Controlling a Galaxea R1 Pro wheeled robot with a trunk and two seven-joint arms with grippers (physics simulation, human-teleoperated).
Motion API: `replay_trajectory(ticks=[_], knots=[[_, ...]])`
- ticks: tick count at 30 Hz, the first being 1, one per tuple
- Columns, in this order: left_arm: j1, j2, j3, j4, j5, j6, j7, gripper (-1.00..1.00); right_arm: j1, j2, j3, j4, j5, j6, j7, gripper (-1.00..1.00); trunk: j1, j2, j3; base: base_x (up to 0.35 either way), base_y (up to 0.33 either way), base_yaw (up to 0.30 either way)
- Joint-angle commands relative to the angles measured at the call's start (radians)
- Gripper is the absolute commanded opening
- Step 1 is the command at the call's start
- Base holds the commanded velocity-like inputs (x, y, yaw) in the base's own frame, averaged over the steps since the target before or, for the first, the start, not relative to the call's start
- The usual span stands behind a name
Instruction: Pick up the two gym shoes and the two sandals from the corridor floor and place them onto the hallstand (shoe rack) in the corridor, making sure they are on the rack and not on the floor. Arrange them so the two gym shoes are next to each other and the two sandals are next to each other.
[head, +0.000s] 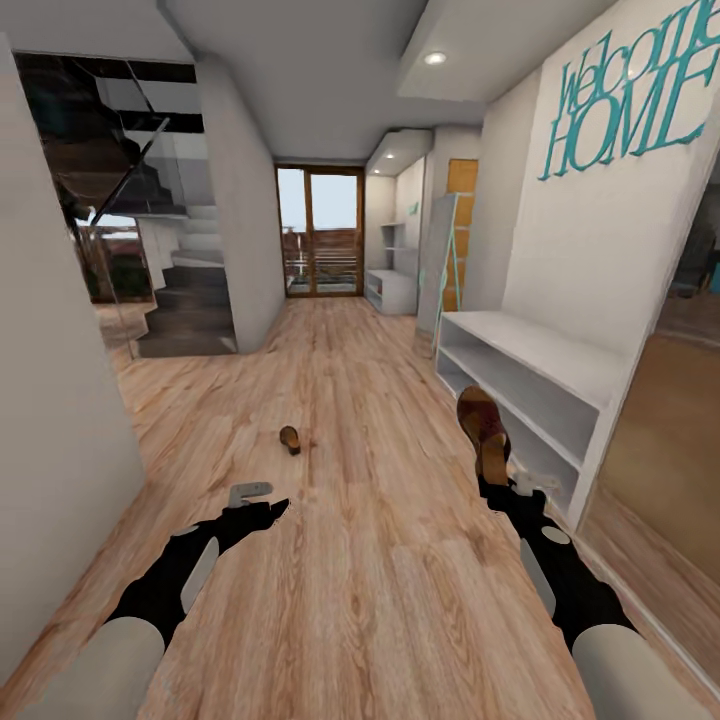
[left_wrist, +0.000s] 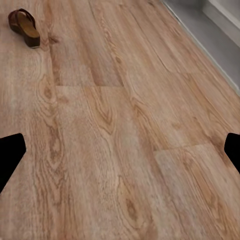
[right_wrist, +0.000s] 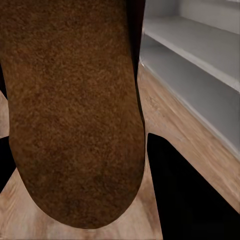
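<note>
A: What is the right gripper (head: 497, 487) doing?

B: It is pinching one brown sandal (head: 484, 428) by its heel end, held above the corridor floor (head: 360, 560), toe pointing away toward the hallstand (head: 535, 375). From the head camera the sandal hangs just in front of the rack's near end, at the right of the corridor, clear of the shelves.

A: And the right wrist camera?

B: There the sandal's footbed (right_wrist: 75, 115) is a rough dark-brown slab close to the lens, with the black fingers (right_wrist: 185, 190) at its sides. Beyond it you see the rack's two grey-white open shelves (right_wrist: 200, 65) and a strip of wood floor below them.

A: The other sandal?

B: The second sandal (head: 290, 439) lies on the planks near the middle of the corridor, farther off than the left gripper (head: 262, 497). The left wrist camera shows it (left_wrist: 24, 27) on its sole, well apart from the fingertips (left_wrist: 11, 155).

A: Is the left gripper holding anything?

B: No. Its jaws are spread wide over bare floor.
</note>
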Motion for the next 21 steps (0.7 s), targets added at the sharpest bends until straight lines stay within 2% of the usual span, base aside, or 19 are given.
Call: replay_trajectory(ticks=[1, 9, 21], knots=[[-0.001, 0.0, 0.003, -0.001, 0.01, 0.01, -0.004, 1.0, 0.0, 0.0, -0.001, -0.001, -0.007, 0.001, 0.002, -1.0, 0.0, 0.0, -0.001, 0.344, -0.117, 0.294], [-0.001, -0.001, 0.003, -0.001, 0.009, 0.01, -0.004, 1.0, 0.0, 0.0, -0.001, -0.001, -0.007, 0.001, 0.002, -1.0, 0.0, 0.0, -0.001, 0.328, -0.154, 0.294], [-0.001, -0.001, 0.003, -0.001, 0.01, 0.011, -0.004, 1.0, 0.0, 0.0, -0.001, -0.001, -0.007, 0.001, 0.002, -1.0, 0.0, 0.0, -0.001, 0.288, -0.216, 0.293]])
